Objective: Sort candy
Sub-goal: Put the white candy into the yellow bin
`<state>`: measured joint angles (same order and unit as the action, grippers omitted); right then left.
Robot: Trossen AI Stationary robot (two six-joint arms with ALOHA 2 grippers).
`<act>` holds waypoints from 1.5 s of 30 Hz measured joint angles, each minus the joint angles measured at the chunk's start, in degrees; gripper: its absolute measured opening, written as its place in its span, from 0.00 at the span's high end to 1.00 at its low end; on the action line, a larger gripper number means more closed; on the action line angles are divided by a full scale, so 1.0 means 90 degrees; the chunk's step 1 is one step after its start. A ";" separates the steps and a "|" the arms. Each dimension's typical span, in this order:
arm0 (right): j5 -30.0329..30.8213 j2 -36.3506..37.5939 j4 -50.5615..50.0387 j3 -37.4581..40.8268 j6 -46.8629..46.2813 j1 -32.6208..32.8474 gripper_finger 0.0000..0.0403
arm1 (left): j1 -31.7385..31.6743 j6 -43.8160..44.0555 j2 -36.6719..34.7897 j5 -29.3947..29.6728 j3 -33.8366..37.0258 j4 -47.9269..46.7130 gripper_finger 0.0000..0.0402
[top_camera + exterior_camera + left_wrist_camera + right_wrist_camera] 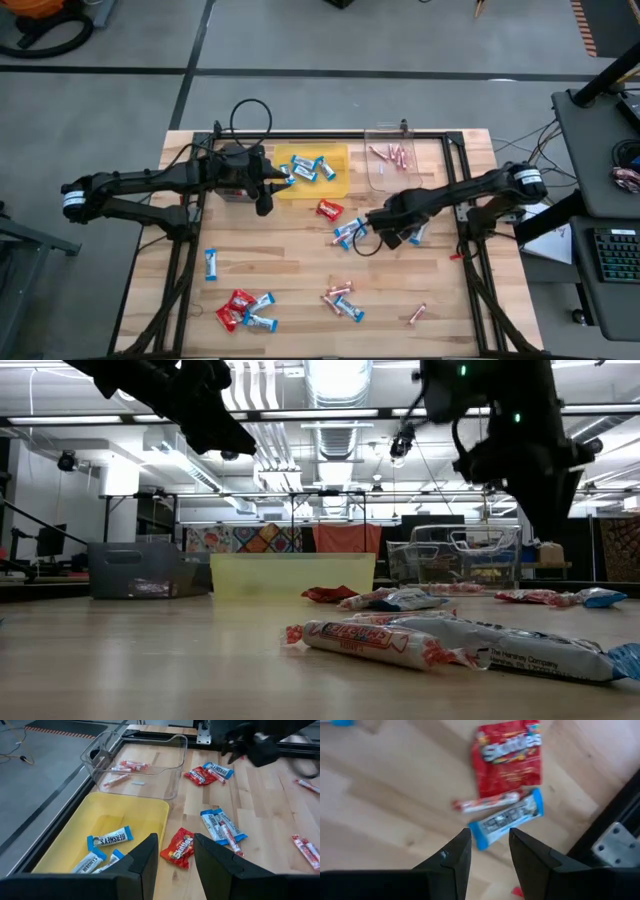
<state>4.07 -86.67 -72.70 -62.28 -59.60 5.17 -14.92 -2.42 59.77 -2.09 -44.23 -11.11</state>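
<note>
Right tool [486, 851]: part-open, empty, above table centre | Target: blue-and-white wrapped candy bar [506, 818] just ahead of fingertips, beside slim pink stick [487, 801] and red packet [508, 757] | Long axis: skewed across finger gap | Left tool [172, 859]: part-open, empty, farther off.

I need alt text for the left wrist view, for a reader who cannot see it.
Two open dark fingers hang above a yellow bin holding blue-and-white bars, with a red packet on the wooden table just beyond. Farther off stands a clear bin holding pink sticks.
</note>
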 joint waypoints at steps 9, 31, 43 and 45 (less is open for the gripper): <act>-0.0240 0.0483 0.0541 0.1204 -0.0028 -0.0216 0.68 | 0.0000 0.0007 0.0000 0.0000 0.0000 -0.0002 0.73; -0.0305 0.2224 0.3138 0.3487 -0.1815 -0.0231 0.55 | 0.0000 0.0191 0.0005 0.0002 0.0000 0.0126 0.73; -0.0284 0.2110 0.3172 0.3590 -0.1473 -0.0231 0.63 | 0.0000 0.0357 0.0005 0.0002 0.0001 0.0185 0.73; -0.0284 0.2110 0.3178 0.3592 -0.1401 -0.0231 0.68 | 0.0000 0.0359 0.0005 0.0002 0.0000 0.0209 0.73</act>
<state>1.52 -67.68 -44.10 -29.96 -72.21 3.09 -14.92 0.82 59.81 -2.07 -44.23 -9.23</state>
